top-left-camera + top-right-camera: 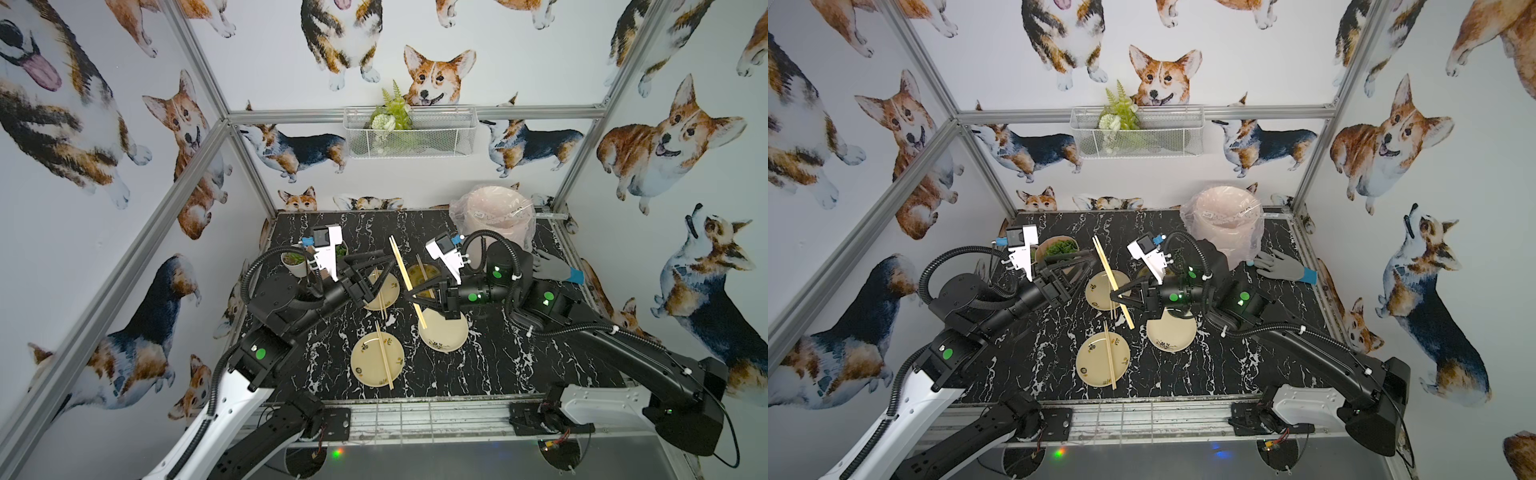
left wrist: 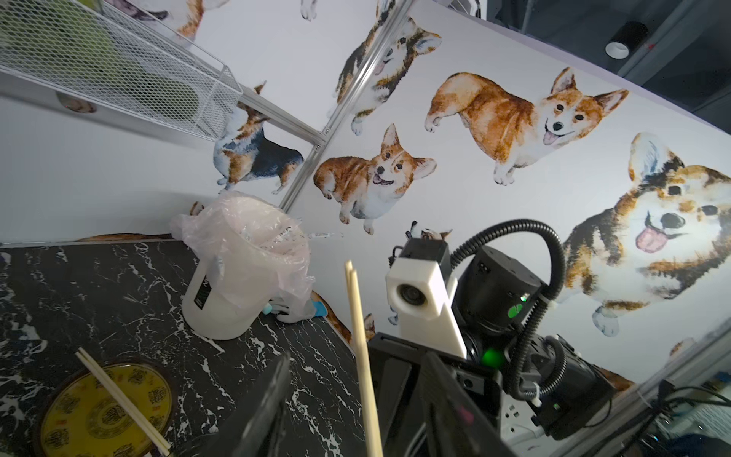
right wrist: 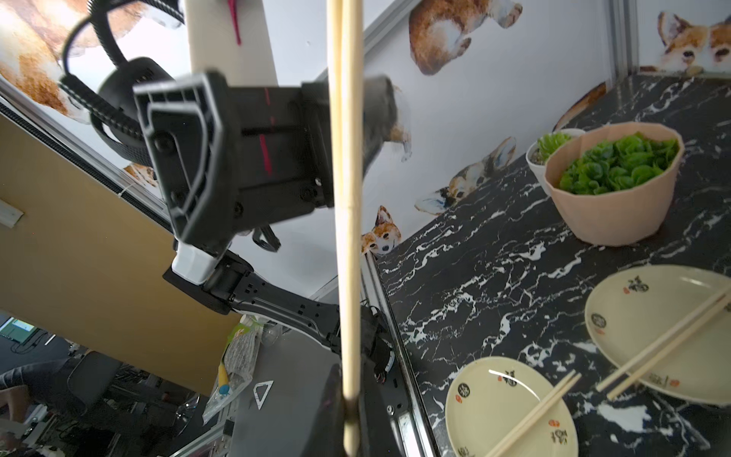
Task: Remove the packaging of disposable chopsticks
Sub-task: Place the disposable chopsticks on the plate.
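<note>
Right end effector pinches pale wooden chopsticks aloft; left end effector spread alongside. Round cream plate below, bagged pink bin behind.

We see soft, even, bright light with faint shadows, wide-angle bending toward the frame edges, and the chopsticks blurred close to the right wrist camera.

We see pale, matt bare wood in the chopsticks, a glossy black marble-look table, smooth shiny cream plates, a crinkly clear plastic liner over the white bin, and a white wire-mesh basket.
</note>
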